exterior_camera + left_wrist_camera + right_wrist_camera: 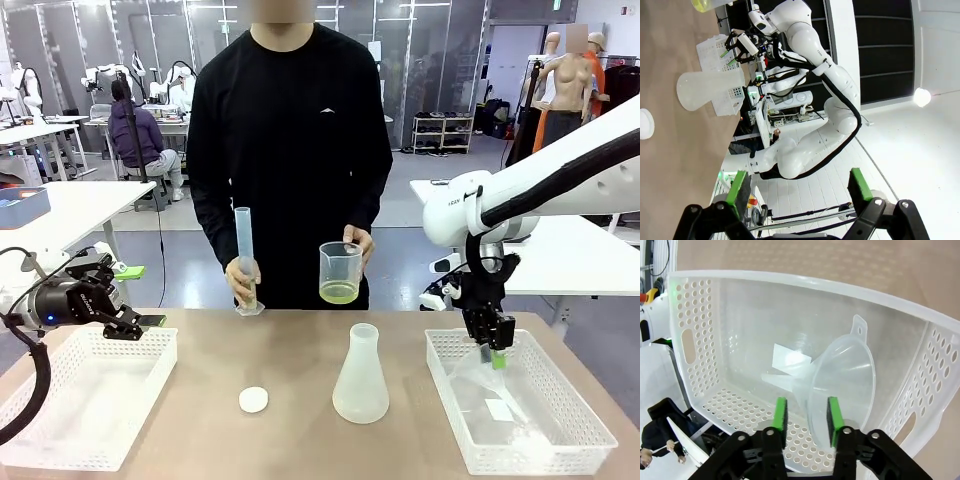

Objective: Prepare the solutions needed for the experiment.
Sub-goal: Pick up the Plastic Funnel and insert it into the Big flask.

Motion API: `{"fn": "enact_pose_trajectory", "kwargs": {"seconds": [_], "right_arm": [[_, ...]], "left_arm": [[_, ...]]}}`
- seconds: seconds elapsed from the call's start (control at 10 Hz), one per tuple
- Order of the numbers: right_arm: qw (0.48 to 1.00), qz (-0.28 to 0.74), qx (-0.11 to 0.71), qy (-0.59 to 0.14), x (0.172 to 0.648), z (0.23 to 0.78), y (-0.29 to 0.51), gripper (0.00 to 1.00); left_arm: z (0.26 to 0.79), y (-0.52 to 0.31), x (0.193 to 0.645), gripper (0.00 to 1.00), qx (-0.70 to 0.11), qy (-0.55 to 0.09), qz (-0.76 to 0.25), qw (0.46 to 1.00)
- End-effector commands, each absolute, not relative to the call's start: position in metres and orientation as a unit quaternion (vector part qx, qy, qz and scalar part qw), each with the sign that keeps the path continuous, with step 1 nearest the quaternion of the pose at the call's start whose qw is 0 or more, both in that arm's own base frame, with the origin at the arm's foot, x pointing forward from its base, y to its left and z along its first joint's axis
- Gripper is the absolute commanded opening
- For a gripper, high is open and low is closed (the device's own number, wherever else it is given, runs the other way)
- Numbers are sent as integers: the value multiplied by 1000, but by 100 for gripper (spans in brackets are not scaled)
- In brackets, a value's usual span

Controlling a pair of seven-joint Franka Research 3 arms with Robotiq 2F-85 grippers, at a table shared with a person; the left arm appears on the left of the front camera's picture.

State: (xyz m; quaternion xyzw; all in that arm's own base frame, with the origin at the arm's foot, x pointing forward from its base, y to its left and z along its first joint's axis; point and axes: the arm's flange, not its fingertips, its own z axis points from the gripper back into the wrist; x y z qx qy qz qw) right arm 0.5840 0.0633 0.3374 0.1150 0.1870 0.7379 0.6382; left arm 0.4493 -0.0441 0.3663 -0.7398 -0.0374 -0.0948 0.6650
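Front view: one beaker (340,262) of solution (338,292), two baskets (165,355) (440,375) counted; left claw (142,326) spread, empty; right claw (807,415) half-closed astride funnel (840,375), grip untellable.

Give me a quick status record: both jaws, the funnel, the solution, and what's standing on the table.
Left jaws: open, empty, by the far rim of the left basket
Right jaws: down in the right basket, either side of the funnel rim; grip not confirmed
Funnel position: on its side in the right basket
Solution: shallow yellow-green layer in the beaker, held by the person
Cylinder: upright at the far edge, person's other hand on it
Table: flask upright mid-table; white cap to its left
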Motion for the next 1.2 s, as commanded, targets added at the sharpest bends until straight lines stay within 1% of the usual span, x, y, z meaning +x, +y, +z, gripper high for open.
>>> {"fn": "enact_pose_trajectory", "kwargs": {"seconds": [0.0,0.1,0.2,0.3,0.6,0.7,0.8,1.0,1.1], "right_arm": [[618,752,114,198,594,338,58,40],[615,755,115,195,594,338,57,0],[610,760,116,191,594,337,57,20],[608,762,117,191,594,337,57,0],[612,761,117,181,592,337,57,0],[631,747,109,179,589,342,58,0],[660,727,76,174,581,353,61,0],[690,710,8,136,558,392,72,0],[714,689,-34,122,546,413,76,0]], "left_arm": [[366,-44,449,100,-740,-38,-95,665],[366,-44,449,100,-740,-38,-95,665],[366,-44,449,100,-740,-38,-95,665],[366,-44,449,100,-740,-38,-95,665],[366,-44,449,100,-740,-38,-95,665],[366,-44,449,100,-740,-38,-95,665],[366,-44,449,100,-740,-38,-95,665],[366,-44,449,100,-740,-38,-95,665],[366,-44,449,100,-740,-38,-95,665]]}}
